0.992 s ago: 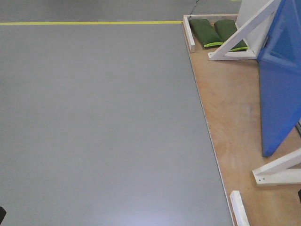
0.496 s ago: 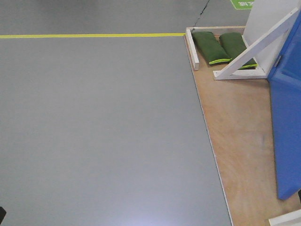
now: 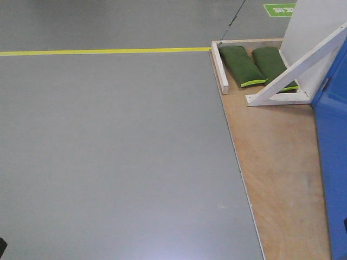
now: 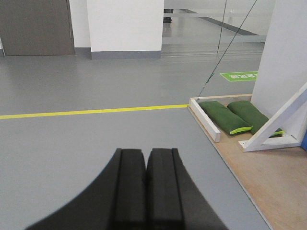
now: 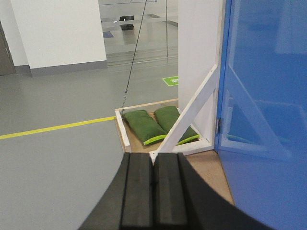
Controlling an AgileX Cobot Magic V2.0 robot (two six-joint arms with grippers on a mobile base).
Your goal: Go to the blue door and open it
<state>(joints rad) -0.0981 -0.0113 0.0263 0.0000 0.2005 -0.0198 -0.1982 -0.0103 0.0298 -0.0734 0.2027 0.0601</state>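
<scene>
Both arms ride tucked for travel, it seems: the left gripper [image 4: 146,160] and the right gripper [image 5: 153,163] each have their fingers pressed together on nothing. The blue door [image 3: 333,162] stands on a wooden platform [image 3: 276,162] at the right edge of the front view. A white brace [image 3: 295,67] props its frame, and two green sandbags [image 3: 241,65] lie at the far end, probably to weigh the stand down. From the right wrist the door fills the right side, near and just right of the gripper, glossy face toward the camera. No lever handle shows, so the base likely needs more approach first.
</scene>
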